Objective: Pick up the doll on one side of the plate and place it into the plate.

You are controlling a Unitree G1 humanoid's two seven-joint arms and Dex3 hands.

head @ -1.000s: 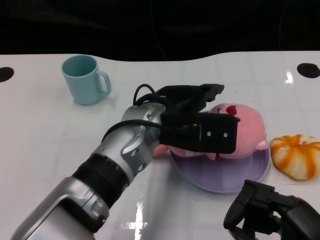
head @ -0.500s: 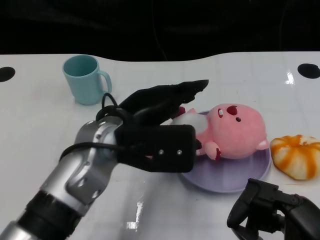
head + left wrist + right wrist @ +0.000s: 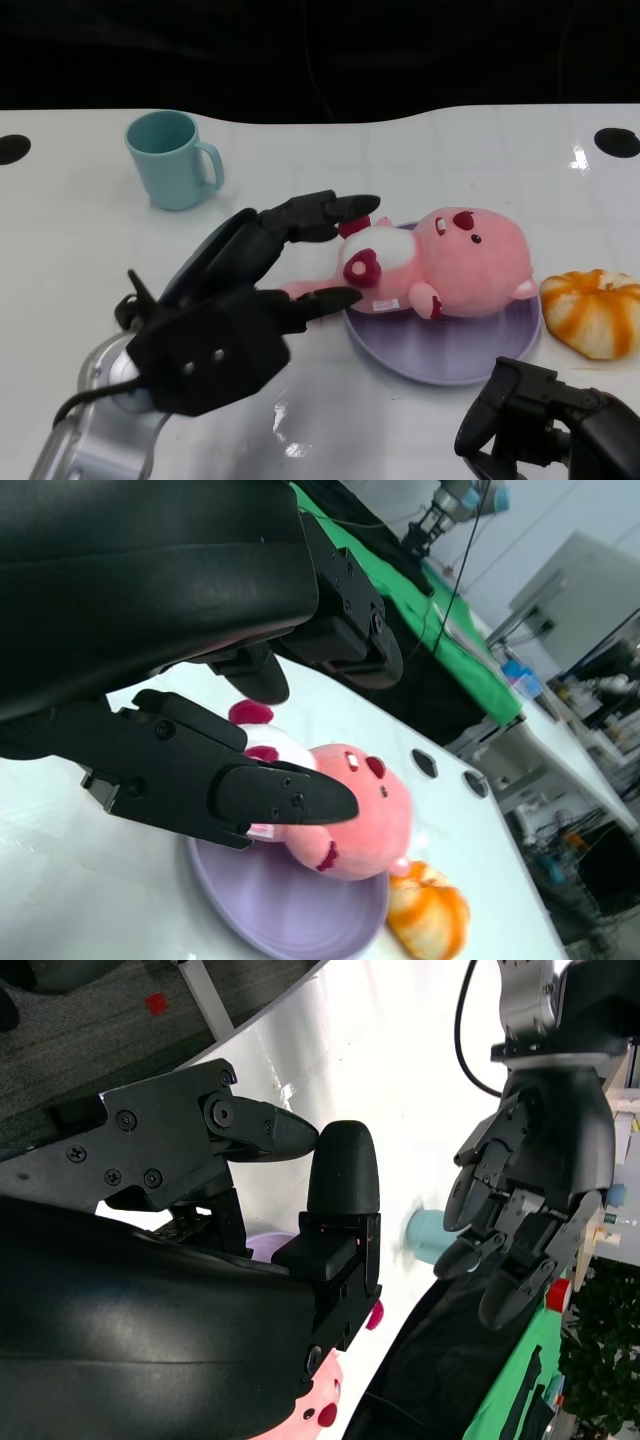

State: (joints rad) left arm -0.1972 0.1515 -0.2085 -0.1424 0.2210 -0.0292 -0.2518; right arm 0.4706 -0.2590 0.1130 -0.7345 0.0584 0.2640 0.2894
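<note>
1. The pink doll (image 3: 445, 263) lies on its side in the purple plate (image 3: 450, 355), its tail poking out over the plate's left rim.
2. The left hand (image 3: 245, 300) hovers just left of that rim, fingers spread and holding nothing; 1 s ago it covered the doll, and it has since drawn back.
3. Bare white table (image 3: 80, 260) lies between the left hand and the teal mug (image 3: 172, 158).
4. The orange-and-white toy (image 3: 595, 312) sits just beside the plate's right edge.
5. The right hand (image 3: 545, 425) rests near the table's front edge, fingers curled in on nothing, as before.

Count of things on the table

One doll (image 3: 450, 262), one plate (image 3: 450, 355), one mug (image 3: 172, 158), one orange-and-white bun-shaped thing (image 3: 594, 311), and two black hands: left hand (image 3: 235, 310), right hand (image 3: 545, 420).
</note>
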